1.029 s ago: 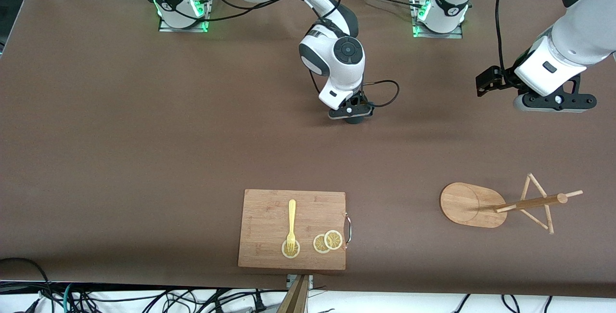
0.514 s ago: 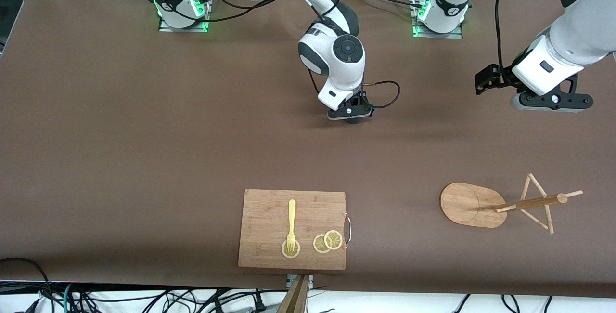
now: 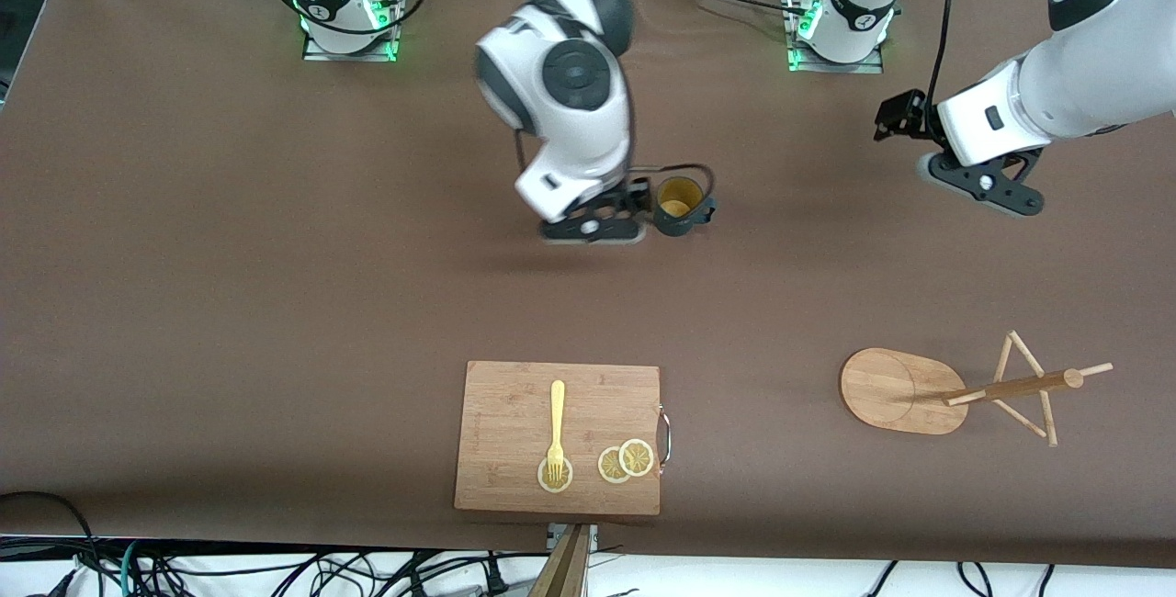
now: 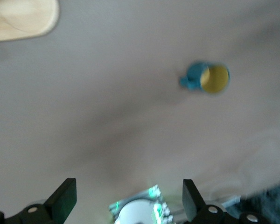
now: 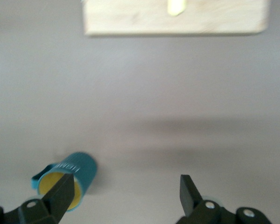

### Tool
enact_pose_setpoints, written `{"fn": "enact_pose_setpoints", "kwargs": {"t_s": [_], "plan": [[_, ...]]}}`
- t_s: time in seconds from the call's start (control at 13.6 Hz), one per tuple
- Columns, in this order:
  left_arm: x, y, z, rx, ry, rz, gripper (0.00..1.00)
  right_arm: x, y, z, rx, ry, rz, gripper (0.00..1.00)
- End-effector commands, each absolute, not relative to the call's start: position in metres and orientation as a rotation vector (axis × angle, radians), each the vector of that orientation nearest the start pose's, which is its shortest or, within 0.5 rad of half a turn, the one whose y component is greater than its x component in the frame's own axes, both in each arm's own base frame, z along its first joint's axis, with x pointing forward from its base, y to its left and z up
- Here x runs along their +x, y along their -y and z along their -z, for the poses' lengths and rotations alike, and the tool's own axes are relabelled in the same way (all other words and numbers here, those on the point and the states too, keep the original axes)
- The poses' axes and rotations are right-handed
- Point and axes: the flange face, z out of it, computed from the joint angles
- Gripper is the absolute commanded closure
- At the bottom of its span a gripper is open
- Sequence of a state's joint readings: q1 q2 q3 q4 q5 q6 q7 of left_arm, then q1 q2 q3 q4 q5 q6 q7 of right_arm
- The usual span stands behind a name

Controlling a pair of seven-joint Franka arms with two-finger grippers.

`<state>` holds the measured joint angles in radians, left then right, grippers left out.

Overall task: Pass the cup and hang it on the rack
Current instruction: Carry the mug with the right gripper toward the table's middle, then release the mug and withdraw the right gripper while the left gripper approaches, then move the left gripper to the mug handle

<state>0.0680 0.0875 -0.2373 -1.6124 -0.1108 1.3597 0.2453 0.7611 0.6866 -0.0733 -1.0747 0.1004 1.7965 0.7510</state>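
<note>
The cup [image 3: 681,205], dark teal with a yellow inside, stands upright on the brown table near its middle, with nothing holding it. My right gripper [image 3: 593,228] hangs open just beside it, toward the right arm's end. In the right wrist view the cup [image 5: 70,179] sits outside one finger of the right gripper [image 5: 126,192]. My left gripper [image 3: 985,185] is open in the air toward the left arm's end. Its wrist view shows the left gripper [image 4: 128,199] with the cup [image 4: 207,78] well ahead of it. The rack [image 3: 919,390] stands nearer the front camera than the cup.
A bamboo cutting board [image 3: 510,404] lies near the table's front edge with a yellow fork [image 3: 556,427] and lemon slices [image 3: 626,461] on it. The board [image 5: 130,21] also shows in the right wrist view. The rack's base [image 4: 18,18] shows in the left wrist view.
My right gripper has opened, let go of the cup, risen and shifted toward the right arm's end. The cup now stands uncovered. My left arm has moved a little toward the cup.
</note>
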Motion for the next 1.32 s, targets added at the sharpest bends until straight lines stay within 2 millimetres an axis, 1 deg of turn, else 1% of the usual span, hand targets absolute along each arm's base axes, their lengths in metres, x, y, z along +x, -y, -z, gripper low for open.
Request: {"fn": "enact_pose_setpoints", "kwargs": {"t_s": [0.0,0.07,0.15,0.22,0.29,0.37,0.44,0.51,0.59,0.66,0.73,0.81,0.88,0.96,1.03,1.18,1.25], "plan": [[0.528,0.101,-0.525,-3.141,-0.890,-0.718,0.00,0.607,-0.401,-0.474,-3.062,-0.227,-0.048,0.00],[0.522,0.105,-0.511,-3.159,-0.939,-0.775,0.00,0.619,-0.367,-0.486,-3.070,-0.190,-0.071,0.00],[0.518,0.109,-0.497,-3.206,-1.019,-0.820,0.00,0.626,-0.339,-0.493,-3.084,-0.135,-0.093,0.00],[0.514,0.104,-0.480,-3.263,-1.073,-0.851,0.00,0.636,-0.298,-0.498,-3.093,-0.128,-0.118,0.00],[0.512,0.091,-0.470,-3.317,-1.127,-0.820,0.00,0.637,-0.262,-0.509,-3.091,-0.111,-0.126,0.00],[0.510,0.084,-0.456,-3.361,-1.242,-0.802,0.00,0.630,-0.232,-0.519,-3.088,-0.107,-0.137,0.00],[0.507,0.067,-0.435,-3.452,-1.335,-0.765,0.00,0.621,-0.200,-0.528,-3.089,-0.123,-0.146,0.00],[0.501,0.057,-0.414,-3.501,-1.433,-0.697,0.00,0.611,-0.166,-0.536,-3.093,-0.124,-0.151,0.00],[0.497,0.053,-0.402,-3.482,-1.566,-0.623,0.00,0.601,-0.135,-0.545,-3.092,-0.095,-0.154,0.00],[0.497,0.050,-0.395,-3.463,-1.663,-0.548,0.00,0.592,-0.113,-0.548,-3.089,-0.074,-0.181,0.00],[0.495,0.052,-0.386,-3.471,-1.741,-0.472,0.00,0.587,-0.096,-0.553,-3.092,-0.089,-0.186,0.00],[0.491,0.050,-0.374,-3.493,-1.825,-0.383,0.00,0.584,-0.089,-0.556,-3.097,-0.102,-0.201,0.00],[0.485,0.047,-0.357,-3.499,-1.907,-0.290,0.00,0.580,-0.086,-0.565,-3.099,-0.098,-0.187,0.00],[0.478,0.044,-0.339,-3.500,-1.995,-0.155,0.00,0.579,-0.082,-0.568,-3.098,-0.079,-0.181,0.00],[0.472,0.044,-0.321,-3.499,-2.039,-0.025,0.00,0.580,-0.071,-0.569,-3.097,-0.071,-0.177,0.00],[0.467,0.051,-0.299,-3.397,-2.173,0.221,0.00,0.582,-0.053,-0.567,-3.091,-0.038,-0.178,0.00],[0.466,0.056,-0.283,-3.409,-2.202,0.294,0.00,0.583,-0.045,-0.567,-3.090,-0.026,-0.179,0.00]]}}
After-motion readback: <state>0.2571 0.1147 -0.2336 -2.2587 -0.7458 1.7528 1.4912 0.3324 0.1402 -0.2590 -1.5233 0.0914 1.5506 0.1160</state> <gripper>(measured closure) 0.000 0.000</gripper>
